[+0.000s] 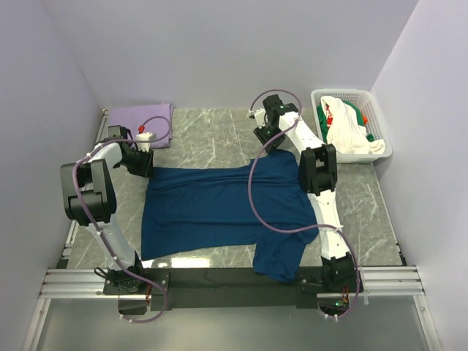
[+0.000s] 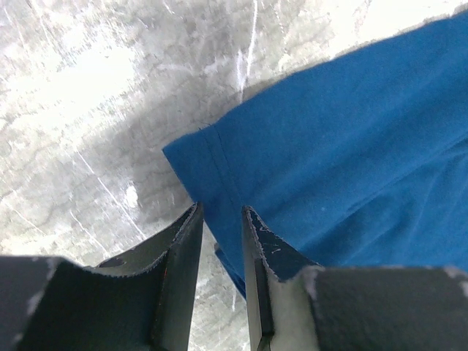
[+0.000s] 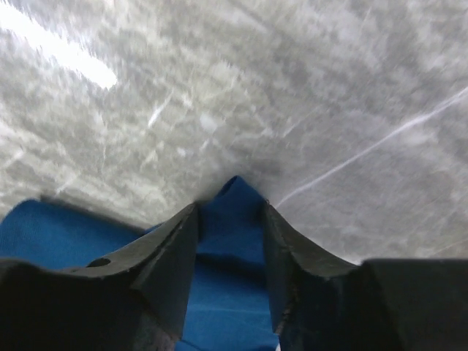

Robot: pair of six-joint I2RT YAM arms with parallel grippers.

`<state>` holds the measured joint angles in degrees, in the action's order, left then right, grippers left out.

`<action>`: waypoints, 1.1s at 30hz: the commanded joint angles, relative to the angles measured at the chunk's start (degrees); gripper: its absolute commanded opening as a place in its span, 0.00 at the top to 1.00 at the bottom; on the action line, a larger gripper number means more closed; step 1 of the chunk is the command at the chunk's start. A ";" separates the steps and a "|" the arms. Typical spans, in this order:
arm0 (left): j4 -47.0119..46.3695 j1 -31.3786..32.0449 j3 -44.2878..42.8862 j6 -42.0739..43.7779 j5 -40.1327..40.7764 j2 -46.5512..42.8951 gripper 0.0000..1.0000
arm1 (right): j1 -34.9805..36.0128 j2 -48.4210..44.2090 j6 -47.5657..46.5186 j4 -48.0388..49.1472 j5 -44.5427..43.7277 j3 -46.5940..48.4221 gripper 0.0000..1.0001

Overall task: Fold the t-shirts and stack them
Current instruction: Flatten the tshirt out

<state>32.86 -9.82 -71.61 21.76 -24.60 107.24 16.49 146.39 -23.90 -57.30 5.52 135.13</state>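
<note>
A dark navy-blue t-shirt (image 1: 219,208) lies spread flat in the middle of the marble table, one sleeve hanging over the near edge. My left gripper (image 1: 144,162) is at its far left corner. In the left wrist view the gripper (image 2: 221,208) stands open, the hemmed corner (image 2: 219,168) lying flat between the fingertips and bare table showing in the gap. My right gripper (image 1: 265,139) is at the shirt's far right edge. In the right wrist view the gripper (image 3: 230,205) has its jaws pressed against a raised peak of blue cloth (image 3: 232,191).
A folded pale lavender t-shirt (image 1: 139,117) lies at the back left, just beyond the left gripper. A white lattice basket (image 1: 344,93) at the back right holds a white tee (image 1: 351,135) and a green one (image 1: 365,121). Walls close in on both sides.
</note>
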 commanded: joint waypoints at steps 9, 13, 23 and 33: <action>0.10 -0.46 -1.86 -0.14 -0.98 1.21 0.69 | -1.29 1.01 -1.59 -8.27 -1.91 2.25 1.00; -0.17 -0.55 -0.99 -0.40 0.34 1.83 0.81 | -2.95 -1.62 3.22 -2.07 -2.26 1.81 1.00; 0.27 -1.25 -1.07 0.39 1.75 3.50 0.94 | -9.19 -12.26 16.43 16.69 -2.44 -4.70 1.00; 0.36 -1.16 -1.68 0.83 2.19 4.91 0.95 | -11.66 -15.52 16.44 19.25 2.92 -10.86 1.00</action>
<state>32.88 -10.81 -72.49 21.61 -23.59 110.02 5.08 133.73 -7.81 -40.36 5.87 124.70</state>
